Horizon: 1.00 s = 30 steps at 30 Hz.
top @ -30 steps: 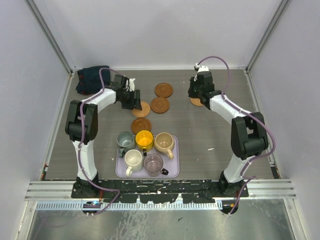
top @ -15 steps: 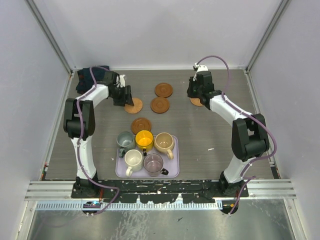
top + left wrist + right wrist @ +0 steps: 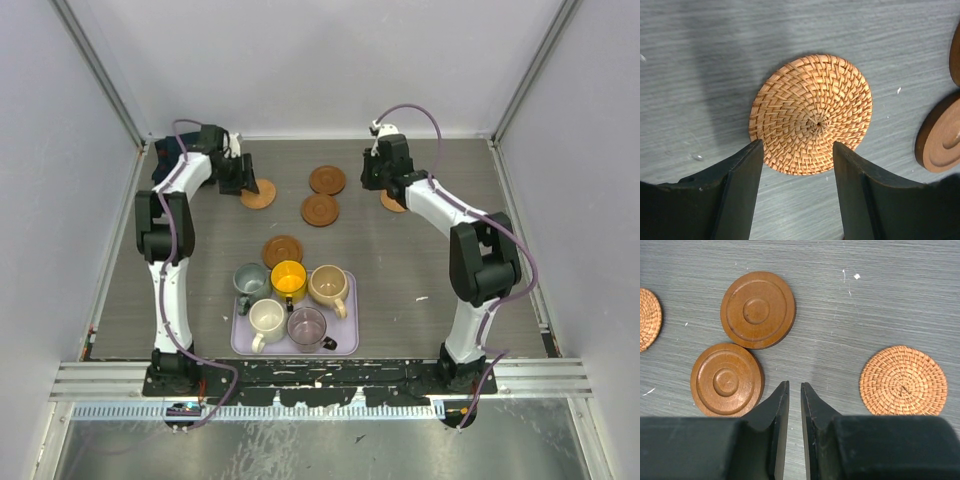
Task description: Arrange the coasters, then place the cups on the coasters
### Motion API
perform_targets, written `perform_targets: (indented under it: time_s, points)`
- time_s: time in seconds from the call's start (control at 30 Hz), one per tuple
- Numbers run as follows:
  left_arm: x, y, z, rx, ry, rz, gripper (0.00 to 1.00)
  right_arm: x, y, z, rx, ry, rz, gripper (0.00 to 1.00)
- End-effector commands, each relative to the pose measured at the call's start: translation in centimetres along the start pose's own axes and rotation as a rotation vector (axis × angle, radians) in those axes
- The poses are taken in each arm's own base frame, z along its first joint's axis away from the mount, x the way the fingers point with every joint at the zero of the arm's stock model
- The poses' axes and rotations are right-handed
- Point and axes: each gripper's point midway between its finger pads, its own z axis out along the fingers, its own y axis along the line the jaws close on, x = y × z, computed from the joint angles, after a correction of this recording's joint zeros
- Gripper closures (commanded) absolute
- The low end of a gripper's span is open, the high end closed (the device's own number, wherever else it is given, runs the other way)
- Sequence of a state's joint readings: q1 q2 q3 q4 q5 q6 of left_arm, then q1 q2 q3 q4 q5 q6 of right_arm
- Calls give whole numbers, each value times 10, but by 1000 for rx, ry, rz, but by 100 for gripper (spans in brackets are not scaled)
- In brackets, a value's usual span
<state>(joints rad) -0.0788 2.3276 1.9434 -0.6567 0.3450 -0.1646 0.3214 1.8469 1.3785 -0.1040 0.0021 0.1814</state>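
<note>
Nearest my two bases sits the lavender tray (image 3: 238, 340), and all five cups stand on it: the cream-white cup (image 3: 266, 318) and the mauve cup (image 3: 307, 325) in the near row, the grey-green cup (image 3: 250, 281), the yellow cup (image 3: 288, 279) and the tan cup (image 3: 328, 284) in the row behind. Just beyond the tray, on the bare table, lies the dark ringed coaster (image 3: 282, 250) with no cup on it. Farther out, near the middle, the nearer wooden coaster (image 3: 320, 209) and the farther wooden coaster (image 3: 327, 180) lie close together, their rims just apart. To their left is the left woven coaster (image 3: 812, 112), flat on the table, and my left claw (image 3: 797, 146) is over its near edge with the fingers (image 3: 742, 185) spread apart, one to each side of that edge; whether they touch the weave I cannot tell. My right claw (image 3: 794, 386) hangs over bare table at the far right, its jaws drawn almost together with only a thin slit between them and nothing in it. It is between the wooden pair on one side and the right woven coaster (image 3: 903, 380) on the other, clear of both. Farthest back, in the left corner behind my left arm, lies a dark bundle of cloth (image 3: 163, 160)
</note>
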Motion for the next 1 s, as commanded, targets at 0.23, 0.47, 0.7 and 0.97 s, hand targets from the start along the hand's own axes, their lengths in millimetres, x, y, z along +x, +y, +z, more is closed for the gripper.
perform_targets:
  time_s: [0.23, 0.47, 0.7, 0.97]
  points:
    - [-17, 26, -3, -22, -17, -8, 40, -20, 18, 26, -33, -29, -54, 78]
    - [-33, 12, -17, 32, -84, 15, 37, -22, 29, 39, -48, -21, -89, 78]
    - [-64, -17, -58, 103, -260, 49, 30, -41, 45, 38, -62, -57, -141, 78]
    - [-50, -66, -78, 271, -302, 50, 31, -42, 65, 53, -148, -36, -120, 80]
